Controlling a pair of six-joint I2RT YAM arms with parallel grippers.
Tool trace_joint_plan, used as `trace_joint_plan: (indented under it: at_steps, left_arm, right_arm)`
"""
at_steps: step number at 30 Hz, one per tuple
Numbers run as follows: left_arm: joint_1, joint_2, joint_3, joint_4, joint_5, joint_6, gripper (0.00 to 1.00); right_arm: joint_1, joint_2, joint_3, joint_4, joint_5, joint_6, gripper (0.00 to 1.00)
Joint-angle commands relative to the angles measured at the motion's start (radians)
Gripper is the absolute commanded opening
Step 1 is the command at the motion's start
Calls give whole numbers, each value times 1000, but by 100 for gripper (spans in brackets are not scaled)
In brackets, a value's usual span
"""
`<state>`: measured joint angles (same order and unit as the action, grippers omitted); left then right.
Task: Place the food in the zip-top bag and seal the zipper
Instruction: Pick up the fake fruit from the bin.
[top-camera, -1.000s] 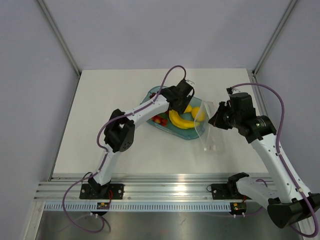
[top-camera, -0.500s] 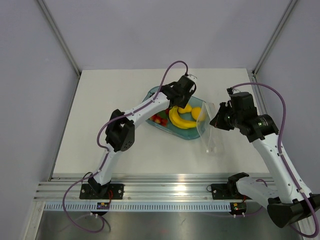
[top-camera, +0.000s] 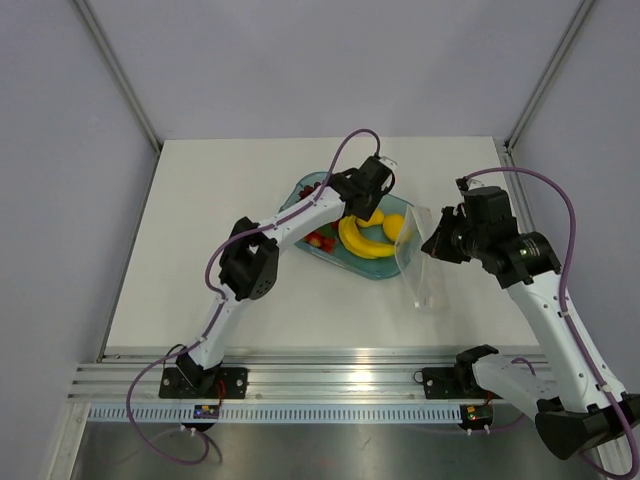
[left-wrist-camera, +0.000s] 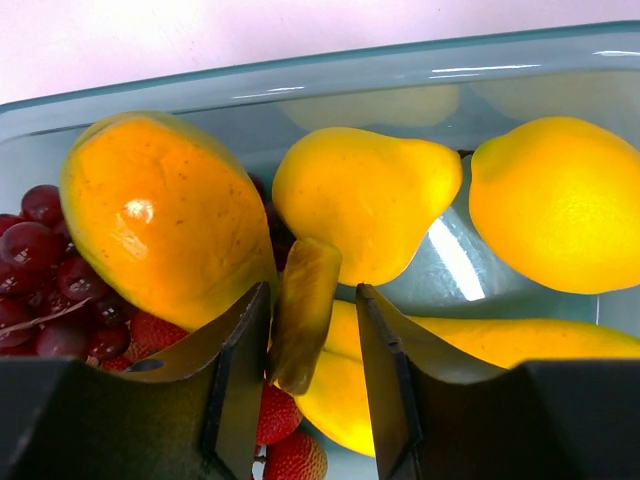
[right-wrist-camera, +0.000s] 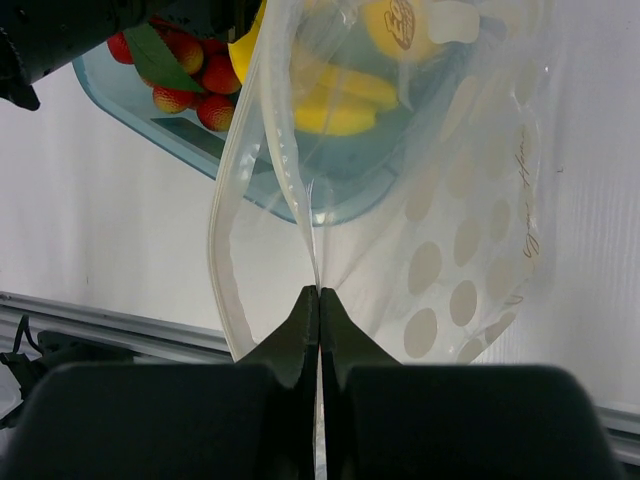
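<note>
The food lies in a teal tray (top-camera: 372, 272): a yellow banana bunch (top-camera: 362, 240), a lemon (top-camera: 394, 226) and red strawberries (top-camera: 322, 240). My left gripper (top-camera: 362, 205) is low over the tray. In the left wrist view it is open (left-wrist-camera: 312, 292) around the banana bunch's stem (left-wrist-camera: 303, 320), the left finger touching it; a pear (left-wrist-camera: 365, 200), an orange-yellow fruit (left-wrist-camera: 160, 220) and the lemon (left-wrist-camera: 560, 200) lie beyond. My right gripper (top-camera: 430, 243) is shut (right-wrist-camera: 319, 292) on the edge of the zip-top bag (right-wrist-camera: 470, 240), holding it upright beside the tray (top-camera: 425, 265), its zipper strip (right-wrist-camera: 232, 250) gaping. The slider is not visible.
Dark red grapes (left-wrist-camera: 40, 270) and more strawberries (left-wrist-camera: 280, 420) lie at the tray's left end. The tray's near rim (right-wrist-camera: 150, 115) is close to the bag's mouth. An aluminium rail (top-camera: 330, 365) runs along the table's near edge.
My left gripper has shifted slightly right over the tray toward the banana stem. My right gripper has raised the bag a little more upright.
</note>
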<state>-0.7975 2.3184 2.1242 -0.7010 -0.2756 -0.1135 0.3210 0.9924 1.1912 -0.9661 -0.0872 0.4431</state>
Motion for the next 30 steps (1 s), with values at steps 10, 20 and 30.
trace_joint_plan:
  at_steps: [10,20,30]
  left_arm:
    - [-5,-17,57,-9,-22,12,5]
    - [-12,-312,19,-124,-273,14,0]
    - [-100,-498,72,-173,-523,161,0]
  right_arm:
    - [4,-18,10,27,26,-7,0]
    - [4,14,-36,107,-9,19,0]
    - [6,115,-47,214,-51,82,0]
